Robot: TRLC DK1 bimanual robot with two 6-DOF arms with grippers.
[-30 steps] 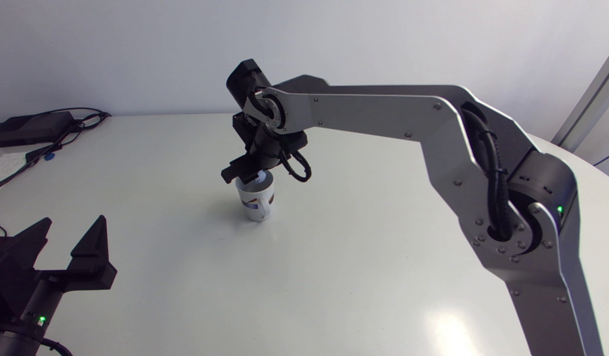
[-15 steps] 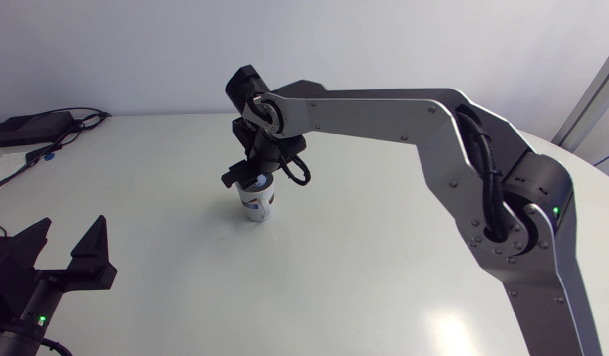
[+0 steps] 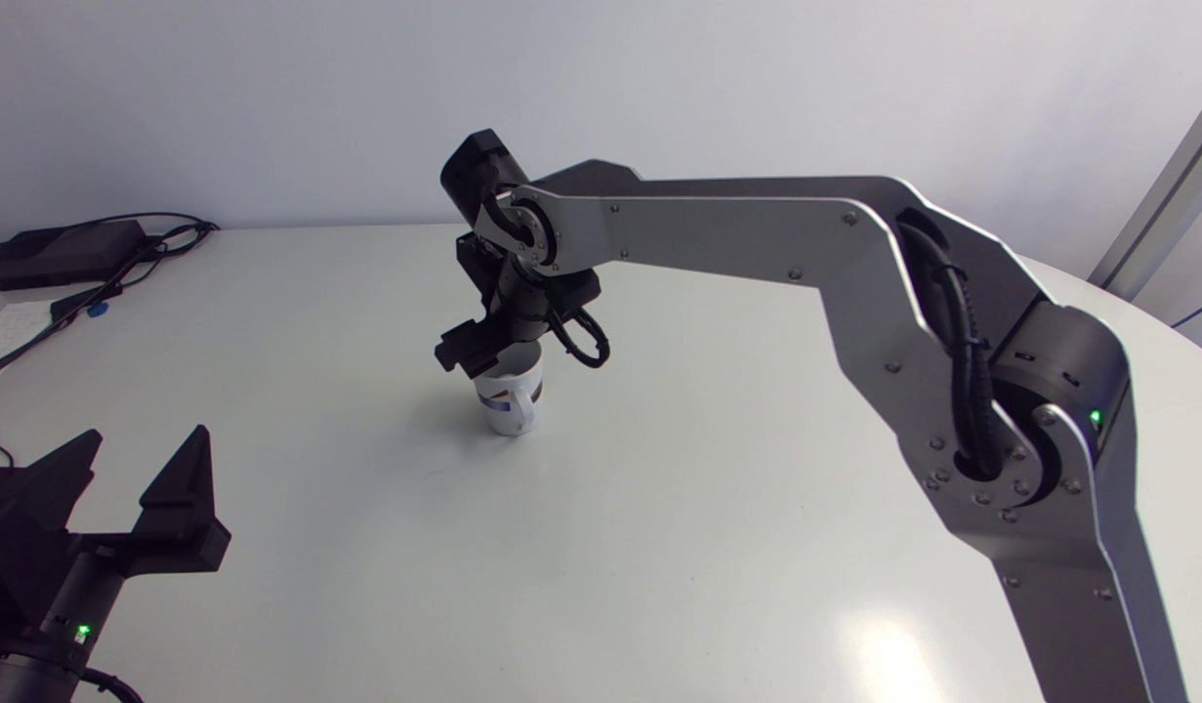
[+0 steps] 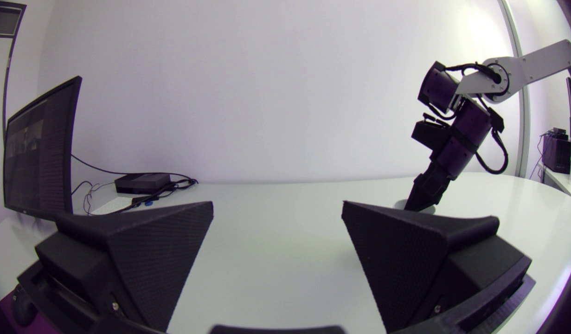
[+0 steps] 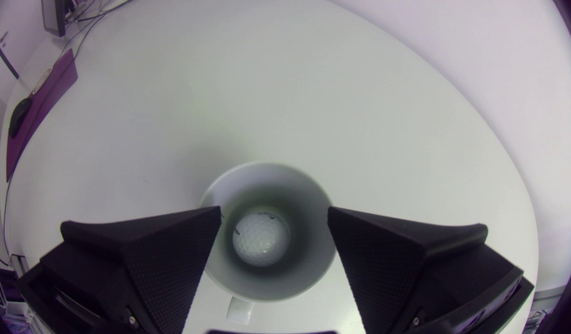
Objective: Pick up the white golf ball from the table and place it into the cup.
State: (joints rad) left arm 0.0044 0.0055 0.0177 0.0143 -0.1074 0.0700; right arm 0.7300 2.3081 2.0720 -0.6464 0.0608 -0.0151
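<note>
The table (image 3: 659, 508) is white and smooth, with a curved edge on the right side and a bright patch of reflected light near its front right. A white cup (image 3: 508, 405) stands upright on it, a little left of the middle and toward the far side, its handle turned toward the near edge and a dark band across its wall. At the far left corner lies a flat black box (image 3: 63, 252). Black cables (image 3: 122, 273) run from the box along the left edge, with a small blue piece (image 3: 97, 310) among them. Just beside the cables, at the left edge, lies a white sheet of paper (image 3: 5, 330).
</note>
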